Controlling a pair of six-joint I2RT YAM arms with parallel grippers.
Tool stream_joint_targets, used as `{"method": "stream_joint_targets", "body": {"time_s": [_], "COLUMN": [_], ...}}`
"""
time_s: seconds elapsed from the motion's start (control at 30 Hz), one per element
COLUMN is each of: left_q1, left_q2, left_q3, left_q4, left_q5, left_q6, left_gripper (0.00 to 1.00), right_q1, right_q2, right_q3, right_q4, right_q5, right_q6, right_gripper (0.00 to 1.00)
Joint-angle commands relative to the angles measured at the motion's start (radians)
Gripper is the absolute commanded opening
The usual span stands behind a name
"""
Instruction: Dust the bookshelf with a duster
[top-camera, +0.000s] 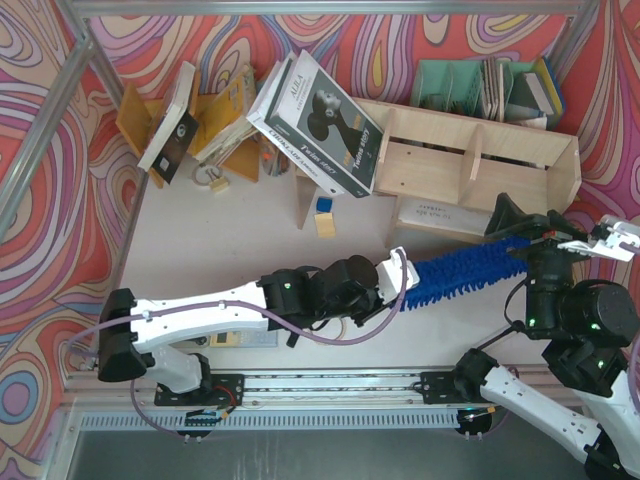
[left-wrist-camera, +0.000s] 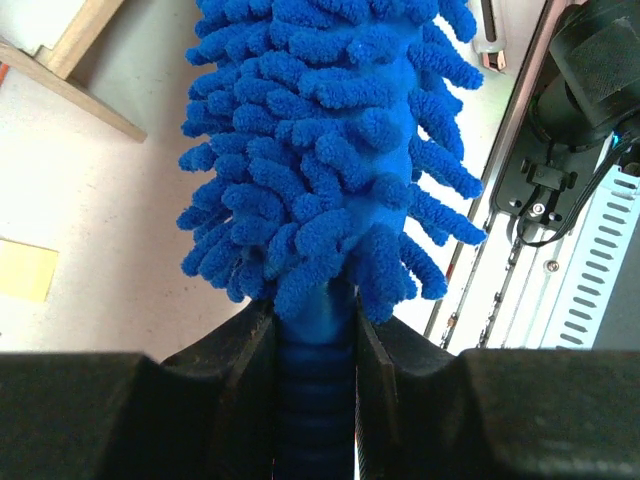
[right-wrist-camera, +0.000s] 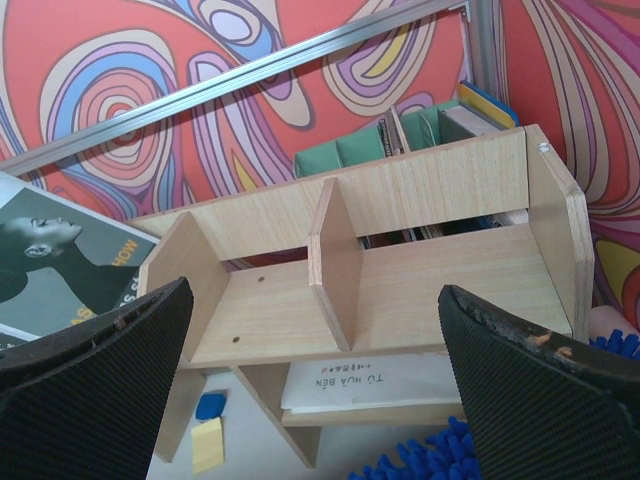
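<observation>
The bookshelf is pale plywood with upright dividers, at the back right; the right wrist view shows it straight ahead. The blue fluffy duster stretches from my left gripper toward the shelf's lower front, its tip beneath my right gripper. In the left wrist view my left gripper is shut on the duster's dark blue handle, the bristles pointing away. My right gripper is open and empty, facing the shelf, with the duster tip below it.
A white book lies in the shelf's lower tier. A large book leans on the shelf's left end. A green file organizer stands behind, an orange book rack at back left. Blue and yellow blocks lie on the table.
</observation>
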Motion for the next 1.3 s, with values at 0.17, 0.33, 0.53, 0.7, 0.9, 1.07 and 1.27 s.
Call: {"method": "stream_joint_targets", "body": {"time_s": [0.17,0.33,0.53,0.7,0.9,1.07,1.27], "left_q1": [0.027,0.027,0.027,0.027,0.029,0.029,0.029], "left_q2": [-0.070,-0.018,0.021,-0.020,-0.091,-0.175,-0.225], "left_q3": [-0.007,-0.020,-0.026,0.004,-0.003,-0.043,-0.060], "left_q4": [0.052,0.064,0.079,0.076,0.061,0.078,0.118], "left_q5": [-0.046,-0.001,0.022,-0.010,-0.040,-0.054,-0.030], "left_q6": [0.004,-0.019,-0.037,-0.015,-0.008,-0.021,-0.031], "left_gripper": [0.00,0.00,0.00,0.00,0.00,0.00,0.00], "right_q1": [0.002,0.002,0.002,0.002,0.002,0.002,0.002], "right_q2": [-0.006,-0.011,-0.017,-0.017,-0.022,-0.025,-0.016], "right_q3": [0.018,0.013,0.006,0.013,0.003,0.003,0.049], "right_q4": [-0.015,-0.020,-0.024,-0.028,-0.030,-0.031,-0.046], "right_q5": [0.007,0.011,0.012,0.012,0.011,0.010,-0.024], "right_q6": [0.020,0.022,0.025,0.029,0.033,0.039,0.062], "right_gripper": [0.99,0.99,0.99,0.99,0.99,0.99,0.99]}}
